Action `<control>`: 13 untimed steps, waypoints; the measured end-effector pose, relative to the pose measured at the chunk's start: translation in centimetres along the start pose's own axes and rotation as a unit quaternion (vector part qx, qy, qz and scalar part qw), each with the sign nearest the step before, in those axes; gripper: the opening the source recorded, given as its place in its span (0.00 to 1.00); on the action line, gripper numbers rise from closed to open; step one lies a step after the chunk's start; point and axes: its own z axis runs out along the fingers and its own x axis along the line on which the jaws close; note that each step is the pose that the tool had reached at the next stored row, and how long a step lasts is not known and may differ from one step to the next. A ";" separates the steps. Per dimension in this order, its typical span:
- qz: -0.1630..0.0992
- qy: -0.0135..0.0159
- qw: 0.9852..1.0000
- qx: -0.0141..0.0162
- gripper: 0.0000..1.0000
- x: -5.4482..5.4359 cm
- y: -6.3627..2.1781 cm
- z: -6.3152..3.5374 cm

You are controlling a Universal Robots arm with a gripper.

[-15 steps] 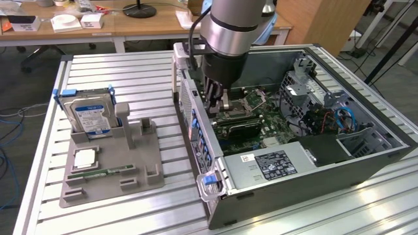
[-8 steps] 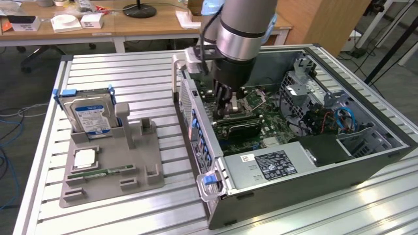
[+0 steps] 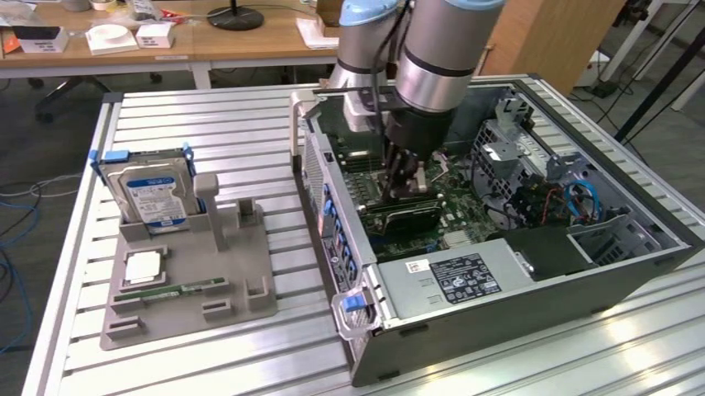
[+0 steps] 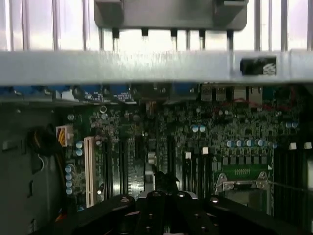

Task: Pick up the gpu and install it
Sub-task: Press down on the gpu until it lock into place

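A: Where is the gpu (image 3: pixel 404 216) seen?

B: In the exterior view a flat black card is seen inside the open case (image 3: pixel 617 272), standing upright on the motherboard (image 3: pixel 463 210), directly under the gripper (image 3: pixel 404 191). It is judged to be at or in its slot; whether it is fully seated cannot be told.

A: And the fingers?

B: They are pressed together, right down at the card's upper edge. Whether the card is pinched between them cannot be made out.

A: How should the card be expected to handle?

B: It is judged light, stiff and fragile. It is best taken by its long top edge or near the bracket, away from the components, and kept upright so the edge connector is not bent.

A: What is offered by each view?

B: In the exterior view the arm, the holder (image 3: pixel 187 285) on the tabletop (image 3: pixel 220 124) and the hard drive (image 3: pixel 154 194) are shown. In the wrist view the slots (image 4: pixel 89 169) and the gripper's (image 4: pixel 166 182) black tips are seen close up.
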 end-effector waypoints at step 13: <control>0.000 0.000 1.000 0.000 0.11 0.5 -2.11 0.95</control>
